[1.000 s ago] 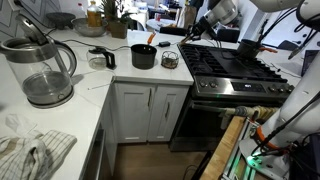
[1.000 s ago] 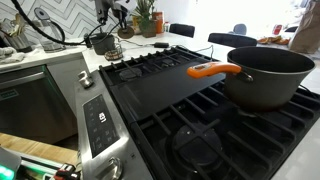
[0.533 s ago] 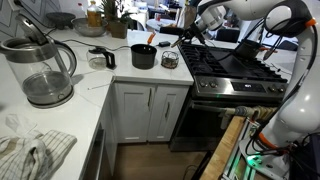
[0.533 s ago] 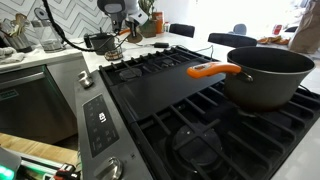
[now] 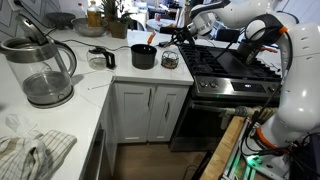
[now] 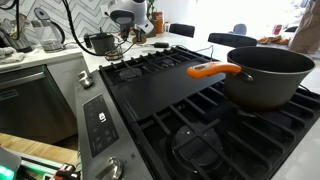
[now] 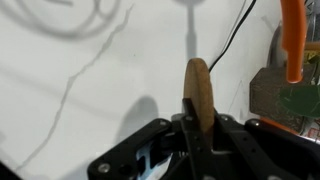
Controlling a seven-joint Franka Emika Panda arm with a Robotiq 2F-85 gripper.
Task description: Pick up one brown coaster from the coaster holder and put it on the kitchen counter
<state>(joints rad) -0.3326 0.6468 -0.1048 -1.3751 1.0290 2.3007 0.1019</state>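
Wrist view: the tool [image 7: 198,128] is clamped on 1 brown coaster [image 7: 198,88], held edge-on above the kitchen counter [image 7: 90,95].

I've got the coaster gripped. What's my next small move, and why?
Probably lower toward the kitchen counter, then release. In the wrist view the gripper is shut on the brown coaster, held on edge above the white surface, its shadow showing it is not down yet.

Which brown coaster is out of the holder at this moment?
The coaster clamped on edge in the gripper, over the white counter. Any others lie in the holder beside the black pot, too small to make out.
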